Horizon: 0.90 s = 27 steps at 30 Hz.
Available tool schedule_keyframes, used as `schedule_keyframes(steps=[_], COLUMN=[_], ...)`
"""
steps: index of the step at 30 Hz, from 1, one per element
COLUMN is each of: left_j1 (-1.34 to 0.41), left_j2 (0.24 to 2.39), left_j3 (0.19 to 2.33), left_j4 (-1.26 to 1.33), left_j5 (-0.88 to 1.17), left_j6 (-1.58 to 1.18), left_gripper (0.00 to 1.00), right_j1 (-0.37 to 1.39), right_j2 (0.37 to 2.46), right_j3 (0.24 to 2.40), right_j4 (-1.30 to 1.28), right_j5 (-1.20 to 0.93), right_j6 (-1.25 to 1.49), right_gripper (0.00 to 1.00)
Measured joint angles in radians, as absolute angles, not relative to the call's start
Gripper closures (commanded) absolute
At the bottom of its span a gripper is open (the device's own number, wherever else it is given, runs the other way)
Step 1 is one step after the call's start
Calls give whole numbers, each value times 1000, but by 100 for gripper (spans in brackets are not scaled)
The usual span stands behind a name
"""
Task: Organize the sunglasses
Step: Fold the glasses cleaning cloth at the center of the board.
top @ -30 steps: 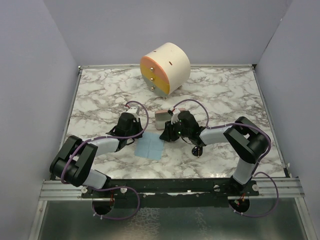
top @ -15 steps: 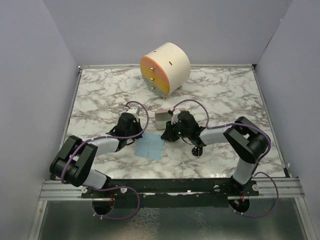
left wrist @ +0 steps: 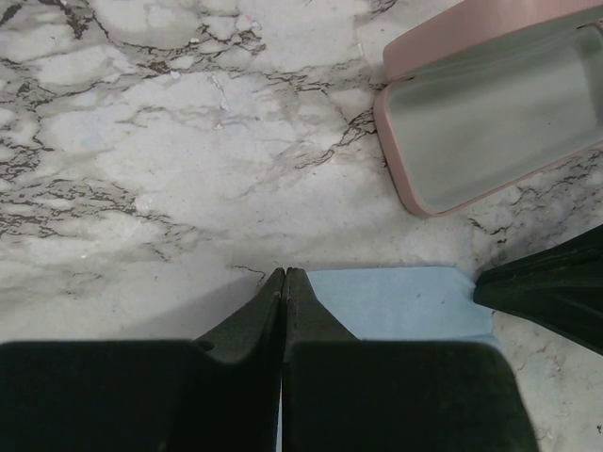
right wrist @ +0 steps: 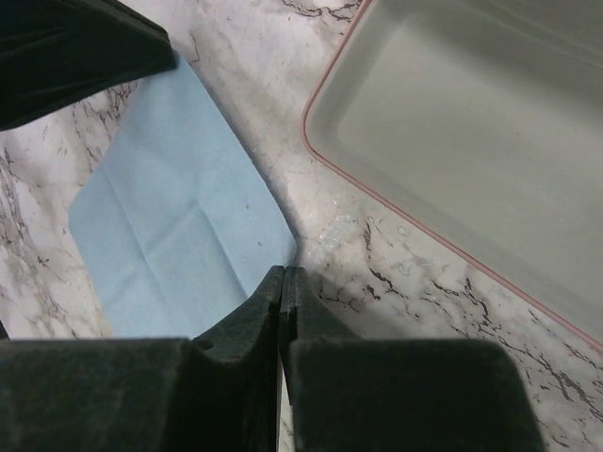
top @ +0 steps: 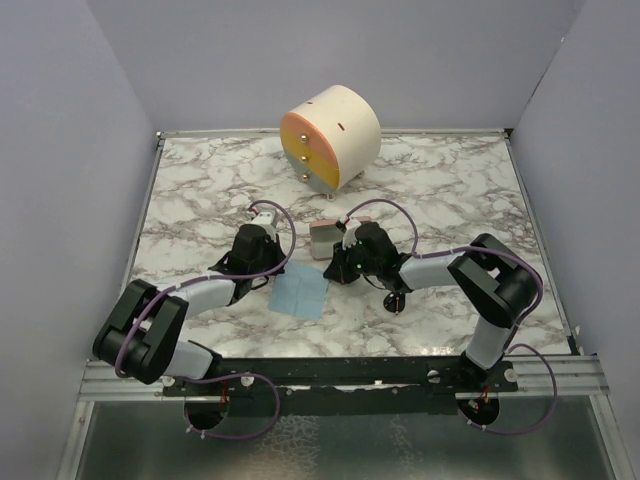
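A light blue cloth [top: 300, 293] lies flat on the marble table, just in front of the open pink case [top: 325, 238]. My left gripper [top: 283, 272] is down at the cloth's far left corner. In the left wrist view its jaws [left wrist: 284, 271] are shut on the cloth's [left wrist: 396, 301] edge. My right gripper [top: 328, 272] is at the far right corner, beside the case [right wrist: 471, 122]. Its jaws [right wrist: 283, 270] are shut on the corner of the cloth [right wrist: 170, 226]. A small dark thing [top: 397, 301] pokes out under my right forearm and looks like the sunglasses, mostly hidden.
A round cream drawer unit with an orange front [top: 330, 135] stands at the back of the table. Grey walls close in the left, right and far sides. The case's pale inside [left wrist: 490, 122] holds nothing.
Both grippers have closed their jaws at the cloth's far corners. The arms have barely shifted. The cloth and the case lie where they were.
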<state>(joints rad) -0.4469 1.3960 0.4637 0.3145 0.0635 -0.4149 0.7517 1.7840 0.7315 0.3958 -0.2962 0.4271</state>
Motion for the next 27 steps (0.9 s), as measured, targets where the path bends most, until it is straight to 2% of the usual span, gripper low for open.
schedule_keyframes(steps=[12, 20, 27], left_j1=[-467, -493, -539], left_j2=[1322, 1286, 1159], left_j3=[453, 448, 433], left_j4=[301, 273, 236], left_j5=[54, 51, 27], left_j6=[-430, -445, -480], left_gripper=[100, 100, 100], right_j1=[756, 760, 760], right_j2=[1745, 1631, 1484], right_j3=[731, 698, 659], right_j4=[350, 340, 285], right_j5=[-294, -278, -267], right_j6=[402, 385, 359], right_gripper=[99, 99, 99])
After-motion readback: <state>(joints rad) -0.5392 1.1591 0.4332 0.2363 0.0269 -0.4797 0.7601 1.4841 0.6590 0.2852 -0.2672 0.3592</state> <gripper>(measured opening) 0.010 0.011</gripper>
